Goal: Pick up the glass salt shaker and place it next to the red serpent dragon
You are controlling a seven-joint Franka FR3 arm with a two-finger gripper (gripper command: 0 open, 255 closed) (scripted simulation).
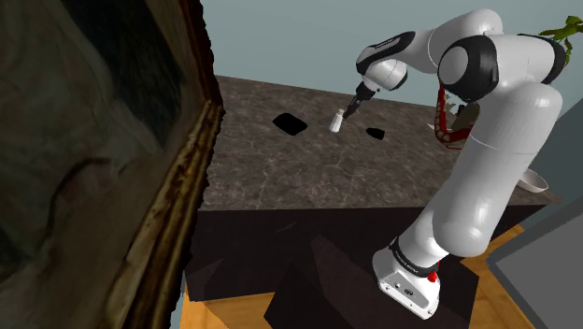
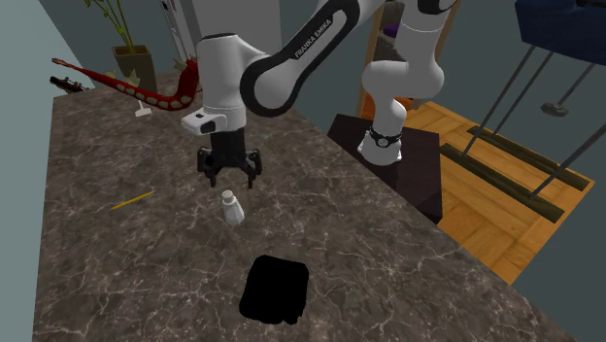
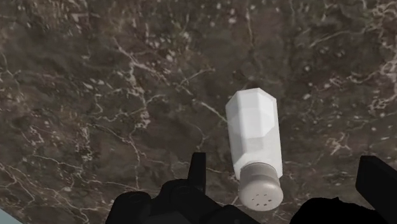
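The salt shaker (image 2: 231,208), white-bodied with a grey perforated cap, stands on the dark marble tabletop (image 2: 117,262). My gripper (image 2: 230,180) hovers just above and behind it, open and holding nothing. In the wrist view the shaker (image 3: 254,137) sits between and beyond the spread fingers (image 3: 198,167), which do not touch it. From the shoulder view the shaker (image 1: 335,120) is right beside the gripper (image 1: 348,114). The red serpent dragon (image 2: 146,89) lies at the table's far corner in the second exterior view; the arm partly hides the dragon (image 1: 448,129) in the shoulder view.
A black block (image 2: 275,290) lies on the table nearer the second exterior camera, and a second black piece (image 1: 376,134) lies near the gripper. A thin yellow stick (image 2: 131,201) lies to the shaker's left. A framed picture (image 1: 177,187) blocks the shoulder view's left.
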